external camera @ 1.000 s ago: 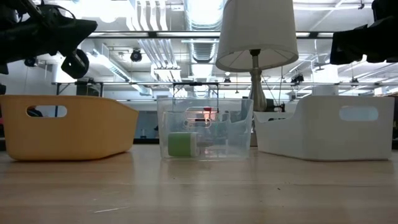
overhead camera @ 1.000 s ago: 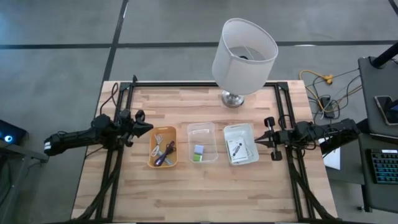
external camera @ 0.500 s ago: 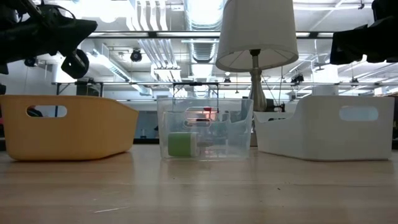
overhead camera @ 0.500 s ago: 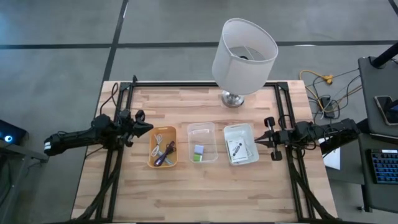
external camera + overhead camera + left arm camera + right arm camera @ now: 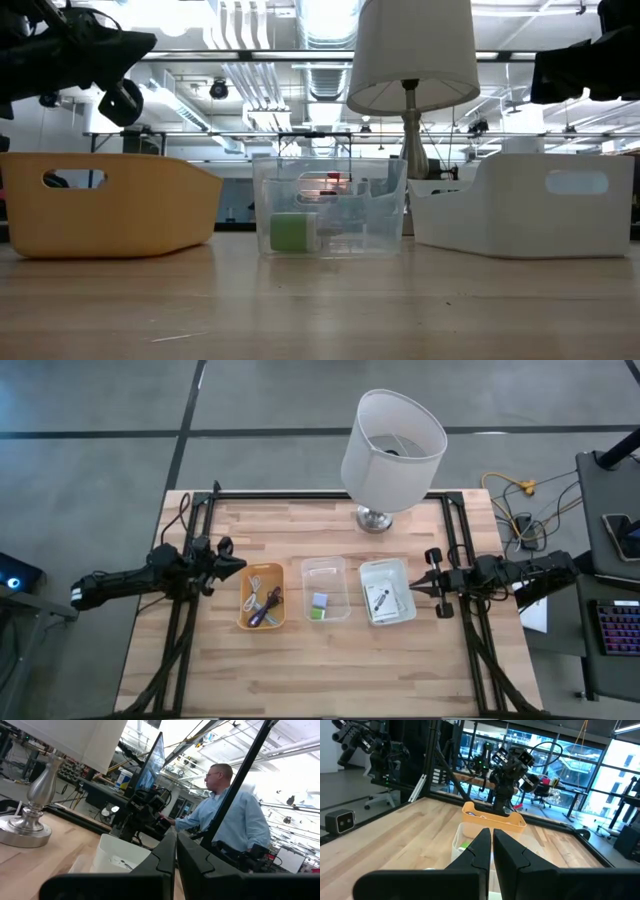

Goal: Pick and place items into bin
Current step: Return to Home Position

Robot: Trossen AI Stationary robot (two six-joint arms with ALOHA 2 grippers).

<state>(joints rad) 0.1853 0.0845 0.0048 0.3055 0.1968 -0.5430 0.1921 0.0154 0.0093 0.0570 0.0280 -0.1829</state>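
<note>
Three small bins stand in a row mid-table. The orange bin (image 5: 262,597) holds pale and dark cables (image 5: 258,582) and a purple-handled tool (image 5: 264,614). The clear bin (image 5: 325,588) holds a lilac block (image 5: 319,600) and a green block (image 5: 293,232). The white bin (image 5: 386,591) holds white cards (image 5: 382,602) printed with a black gadget. My left gripper (image 5: 240,567) hovers shut just left of the orange bin, above its rim (image 5: 120,70). My right gripper (image 5: 415,588) hovers shut just right of the white bin. Neither touches anything.
A big white lamp (image 5: 392,450) stands on its silver base (image 5: 374,518) at the table's far edge, behind the clear and white bins. Bare wood lies near the table's front edge (image 5: 320,670). A person (image 5: 232,820) stands beyond the table's right side.
</note>
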